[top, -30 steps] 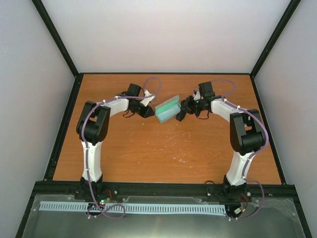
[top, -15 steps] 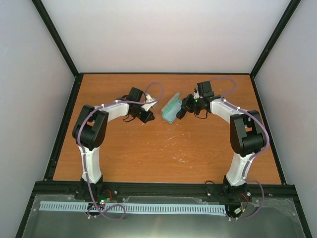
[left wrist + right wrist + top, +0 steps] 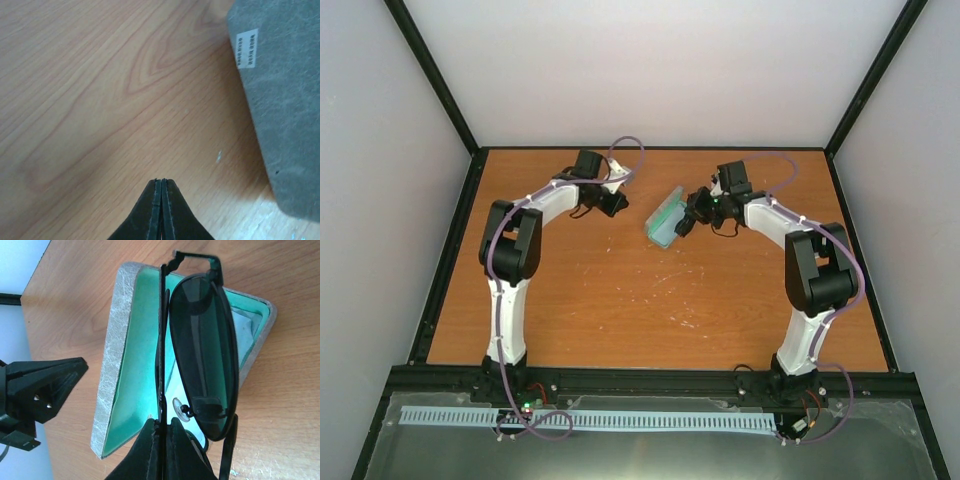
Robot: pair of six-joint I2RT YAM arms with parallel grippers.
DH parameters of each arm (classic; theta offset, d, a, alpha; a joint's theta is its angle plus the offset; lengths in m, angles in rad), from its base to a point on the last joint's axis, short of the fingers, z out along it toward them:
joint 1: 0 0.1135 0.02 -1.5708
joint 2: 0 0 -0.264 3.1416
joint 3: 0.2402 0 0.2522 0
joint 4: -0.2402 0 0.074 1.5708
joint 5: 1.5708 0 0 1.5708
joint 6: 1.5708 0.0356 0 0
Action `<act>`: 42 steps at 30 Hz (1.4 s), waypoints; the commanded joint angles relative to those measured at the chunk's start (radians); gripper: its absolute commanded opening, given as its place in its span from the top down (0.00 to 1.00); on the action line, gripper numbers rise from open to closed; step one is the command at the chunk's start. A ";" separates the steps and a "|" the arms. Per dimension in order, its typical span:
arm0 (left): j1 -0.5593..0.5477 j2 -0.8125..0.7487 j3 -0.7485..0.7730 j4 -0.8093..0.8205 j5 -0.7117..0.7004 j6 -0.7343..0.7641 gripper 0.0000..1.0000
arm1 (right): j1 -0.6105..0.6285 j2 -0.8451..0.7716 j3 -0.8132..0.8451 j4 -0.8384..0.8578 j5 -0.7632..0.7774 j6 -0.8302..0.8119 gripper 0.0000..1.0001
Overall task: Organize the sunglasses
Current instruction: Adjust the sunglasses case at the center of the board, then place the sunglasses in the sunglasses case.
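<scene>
On the left, your left pincer (image 3: 613, 203) sits low over the wooden counter (image 3: 620, 290), toward its far side. In the left wrist view its two black fingers (image 3: 156, 210) are pressed flat together with nothing between them. Just to its right lies the grey outer shell of the case (image 3: 285, 100), with a small white label (image 3: 246, 48) near one corner. The pincer and the case do not touch.

In the middle, seen from above, the case (image 3: 665, 217) is open and tipped up on one edge, showing its green lining.

On the right, your right pincer (image 3: 682, 222) is at the case's right side. In the right wrist view it is clenched on the sunglasses (image 3: 202, 355), gripping the thin black wire frame. The sunglasses hang folded in front of the open case (image 3: 120, 365), one dark lens facing the camera. Whether they touch the lining is unclear. A pale cloth (image 3: 245, 326) shows inside the case behind the lens.
</scene>
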 commanded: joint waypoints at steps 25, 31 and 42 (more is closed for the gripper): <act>-0.158 0.050 0.012 0.012 0.083 -0.114 0.95 | 0.037 0.141 0.070 0.067 -0.036 0.005 0.97; -0.171 0.048 0.009 0.014 0.082 -0.115 0.95 | 0.039 0.167 0.078 0.077 -0.044 0.020 0.97; -0.173 0.045 0.006 0.015 0.075 -0.113 0.96 | 0.042 0.247 0.170 -0.022 -0.120 -0.144 0.97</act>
